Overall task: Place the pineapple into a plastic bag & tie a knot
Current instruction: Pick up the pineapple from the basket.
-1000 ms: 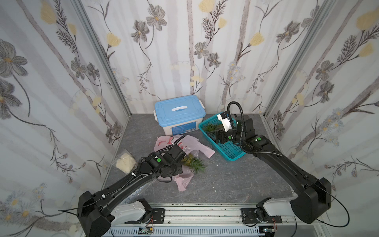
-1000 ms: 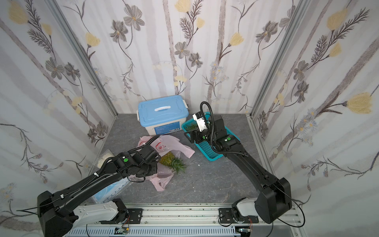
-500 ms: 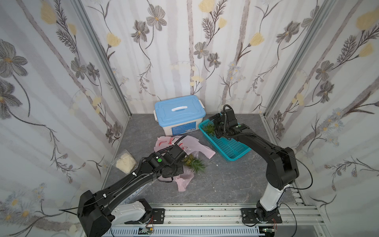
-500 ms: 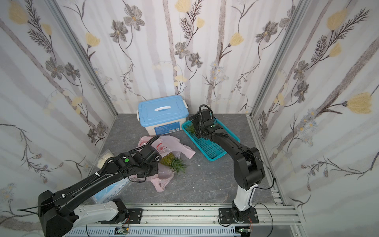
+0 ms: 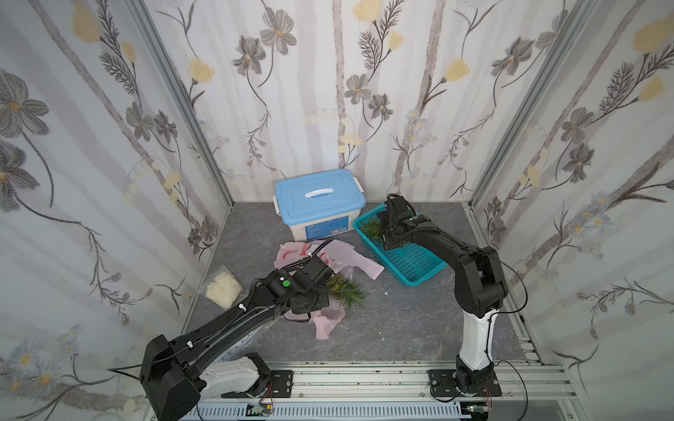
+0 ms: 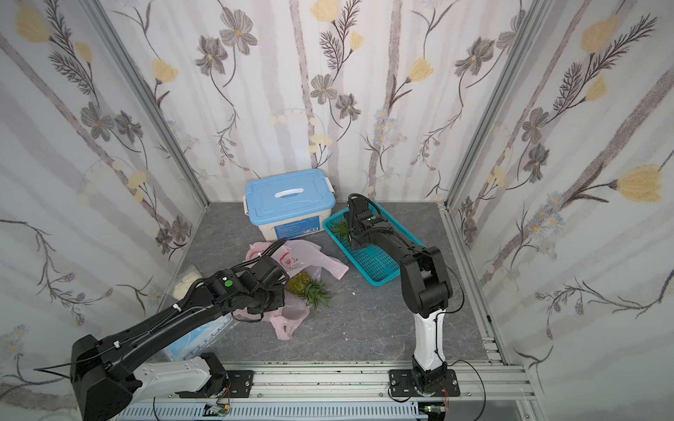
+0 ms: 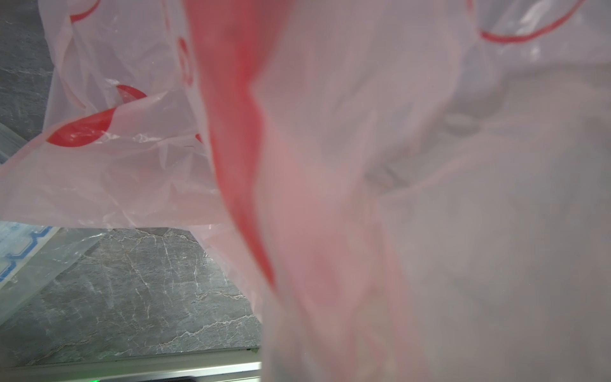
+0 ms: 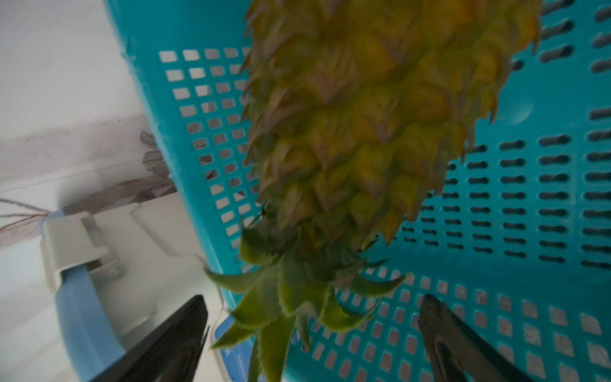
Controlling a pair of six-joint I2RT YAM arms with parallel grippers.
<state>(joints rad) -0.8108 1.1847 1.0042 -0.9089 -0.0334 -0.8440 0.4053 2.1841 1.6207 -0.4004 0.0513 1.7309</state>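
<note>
Right wrist view: my right pincer [image 8: 314, 300] stands released, its two black fingers [image 8: 178, 334] spread wide and touching nothing. Ahead of them, and apart from both, a pineapple [image 8: 363, 115] lies on its side in the teal perforated basket [image 8: 529, 198], leafy crown toward the fingers. Just beside the basket stands the white storage box [image 8: 76, 297] with a blue lid.

Both top views: the same pineapple [image 5: 372, 229] shows as a green tuft at the far end of the basket [image 5: 412, 262], under the right wrist. The storage box [image 5: 319, 198] sits against the back wall.

Left wrist view: my left pincer is clenched, yet its fingers are veiled by the plastic bag [image 7: 132, 165], whose pink film hangs lifted off the grey table [image 7: 132, 297], close across the lens. I read this as a grasp on the bag. A packet of blue masks [image 7: 20, 251] lies beside the film.

Both top views: the plastic bag [image 5: 350, 260] lies crumpled mid-table, spreading from behind the left arm [image 5: 237, 320] to a handle loop [image 5: 326, 324] in front of it. A second pineapple [image 6: 299, 282] lies on its side against the film, crown turned away from the left arm. Whether any of it is inside the bag I cannot tell. A clear packet of white lumps [image 5: 223, 289] rests near the left wall, well apart from the bag.
</note>
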